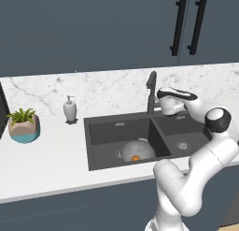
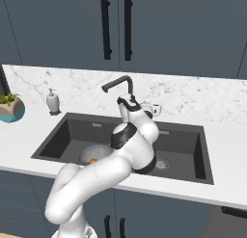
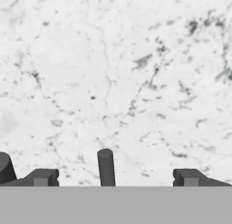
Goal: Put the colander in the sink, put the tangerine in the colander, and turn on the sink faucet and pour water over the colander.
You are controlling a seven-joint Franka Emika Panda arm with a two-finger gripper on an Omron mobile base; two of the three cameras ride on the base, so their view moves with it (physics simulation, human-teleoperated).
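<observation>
The grey colander (image 1: 135,149) (image 2: 95,152) sits in the left basin of the dark sink (image 1: 106,136) (image 2: 185,152). The orange tangerine (image 1: 135,158) (image 2: 93,161) lies inside it. The dark faucet (image 1: 151,90) (image 2: 118,82) stands behind the divider between the basins. No water shows at its spout. My gripper (image 1: 158,104) (image 2: 153,107) (image 3: 115,177) is at the faucet's base, facing the marble wall, and it is open. In the hand view a slim dark rod, the faucet's lever (image 3: 105,166), stands between the two fingertips (image 3: 43,177) without touching either.
A white soap dispenser (image 1: 70,108) (image 2: 53,101) stands on the counter left of the sink. Further left is a potted plant (image 1: 23,125) (image 2: 9,108). Dark wall cabinets with black handles (image 1: 186,24) hang above the marble backsplash.
</observation>
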